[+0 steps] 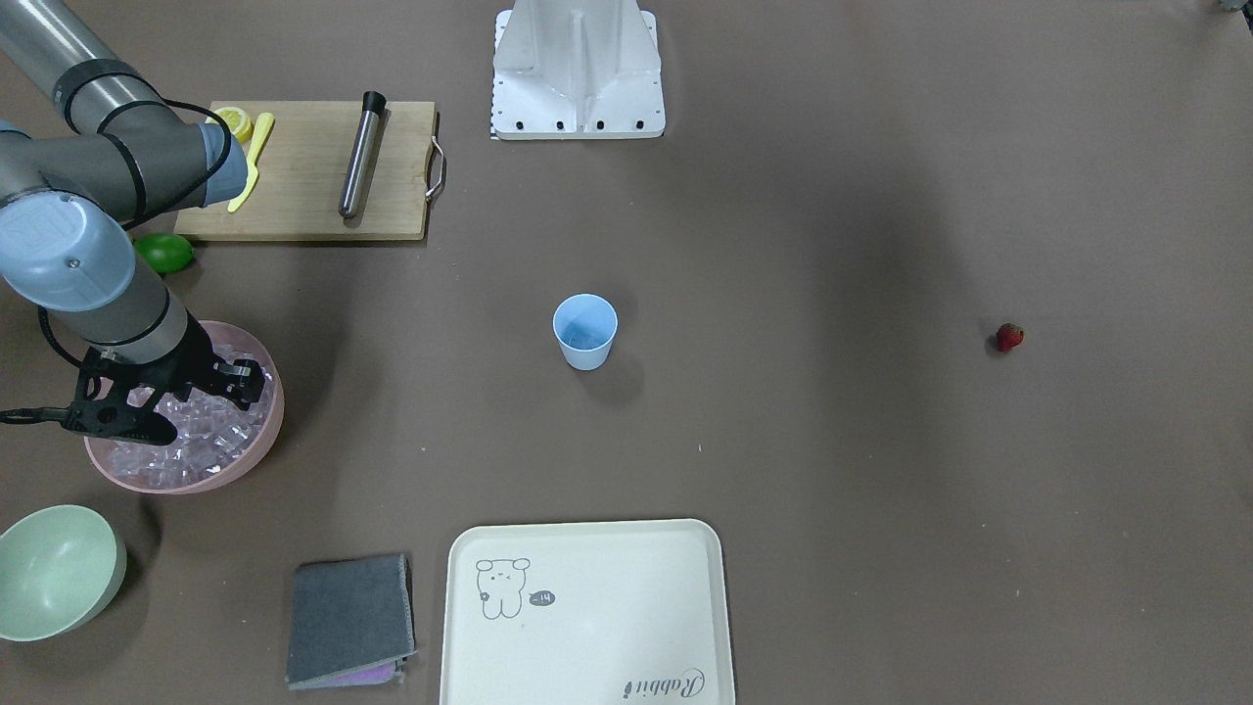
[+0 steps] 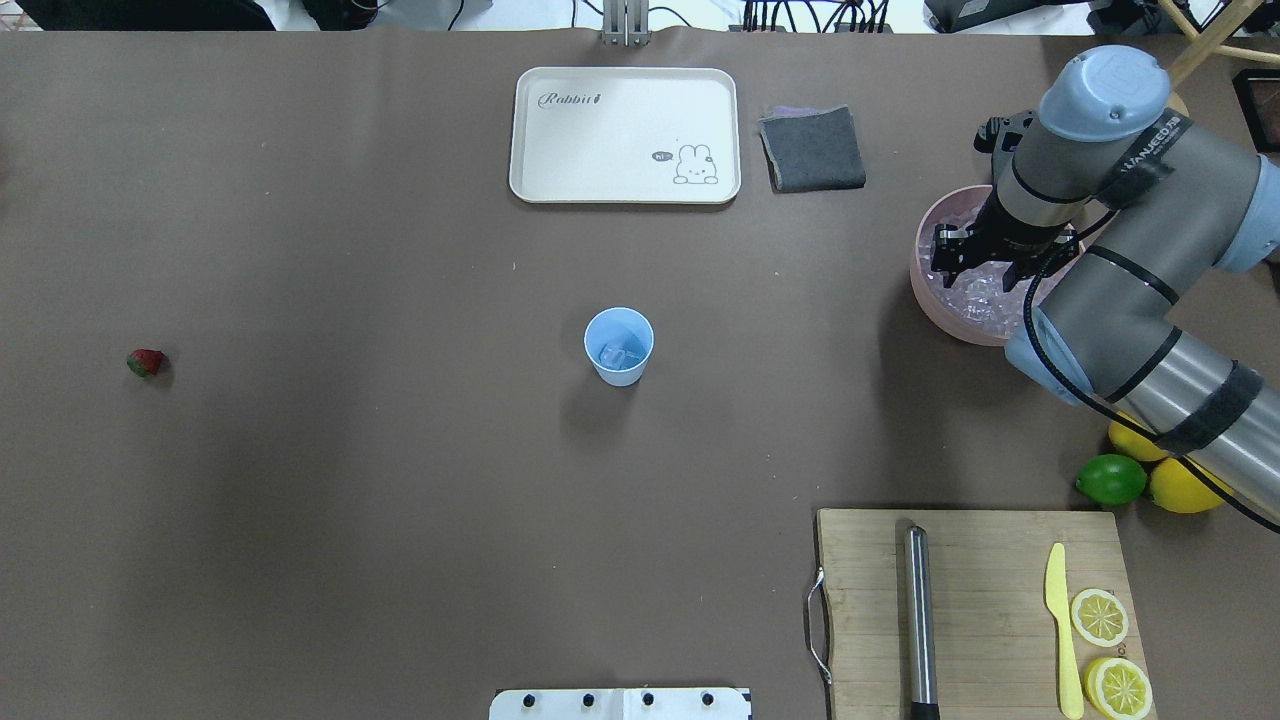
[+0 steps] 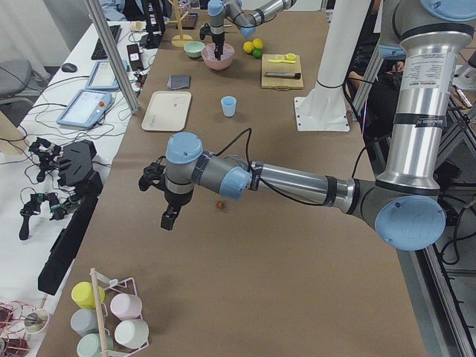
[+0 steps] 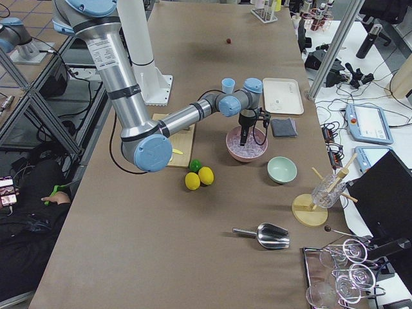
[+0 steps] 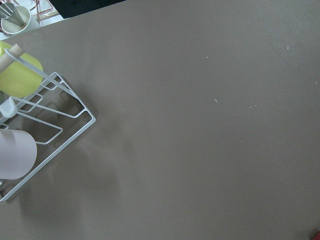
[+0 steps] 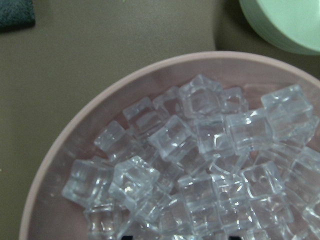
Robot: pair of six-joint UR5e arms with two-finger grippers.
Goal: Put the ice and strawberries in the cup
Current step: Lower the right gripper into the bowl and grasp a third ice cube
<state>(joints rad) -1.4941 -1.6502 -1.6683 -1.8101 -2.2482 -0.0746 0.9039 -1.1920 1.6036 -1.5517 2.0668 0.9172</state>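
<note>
Right gripper (image 2: 952, 268) hangs straight over the ice (image 6: 200, 165) in the pink bowl (image 2: 916, 275). From overhead, the cup (image 2: 618, 345) is at 9 o'clock. Can't tell whether the jaws are spread.

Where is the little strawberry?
In the overhead view the strawberry lies alone on the brown table, far left, level with the light blue cup at the middle.

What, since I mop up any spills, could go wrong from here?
The ice lies heaped in the pink bowl; the right gripper may pinch a slippery cube badly and drop it before the cup. The tiny strawberry could roll from the left gripper.
</note>
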